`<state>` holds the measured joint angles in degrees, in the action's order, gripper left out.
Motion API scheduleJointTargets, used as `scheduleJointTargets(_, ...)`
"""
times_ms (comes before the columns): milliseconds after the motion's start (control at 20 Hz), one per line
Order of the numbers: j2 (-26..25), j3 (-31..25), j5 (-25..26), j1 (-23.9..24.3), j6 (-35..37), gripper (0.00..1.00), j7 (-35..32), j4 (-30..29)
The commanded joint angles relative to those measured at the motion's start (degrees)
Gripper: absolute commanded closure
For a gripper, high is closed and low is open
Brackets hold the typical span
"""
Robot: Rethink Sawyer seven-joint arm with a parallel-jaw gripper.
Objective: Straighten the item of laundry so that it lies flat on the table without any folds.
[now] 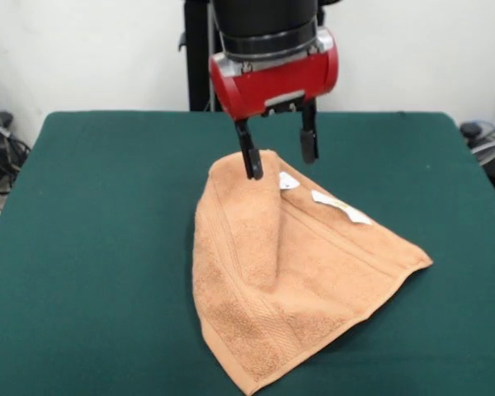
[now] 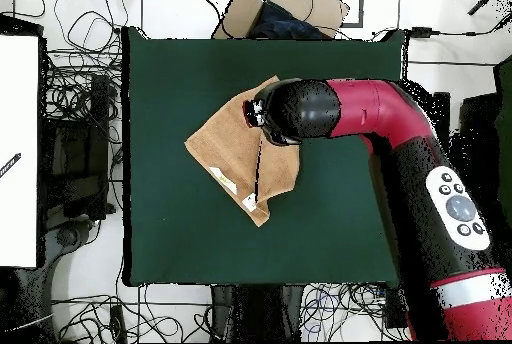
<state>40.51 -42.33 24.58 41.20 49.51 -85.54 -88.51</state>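
Note:
The peach-orange towel (image 1: 280, 272) lies on the dark green table (image 1: 82, 247), folded over into a rough triangle with a raised ridge down its middle. White labels (image 1: 340, 206) show on its upper right edge. My gripper (image 1: 280, 165) hangs high over the towel, open, with both fingers clear of the cloth. In the overhead view the arm's red and black head (image 2: 305, 110) covers the gripper and part of the towel (image 2: 225, 145).
The table (image 2: 340, 230) reaches well beyond the towel on all sides. A cardboard box (image 2: 290, 5) lies past the table's far edge. Cables (image 2: 85, 160) and a white panel (image 2: 20, 150) lie beside the table.

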Motion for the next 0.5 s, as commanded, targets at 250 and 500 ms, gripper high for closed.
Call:
scheduleJointTargets(250, 12.06, 2.98, -2.23, -2.08, -12.96, 0.0, -14.47, -25.19)
scheduleJointTargets(500, 17.76, 7.78, -5.84, -6.16, -15.24, 0.0, -20.39, -30.36)
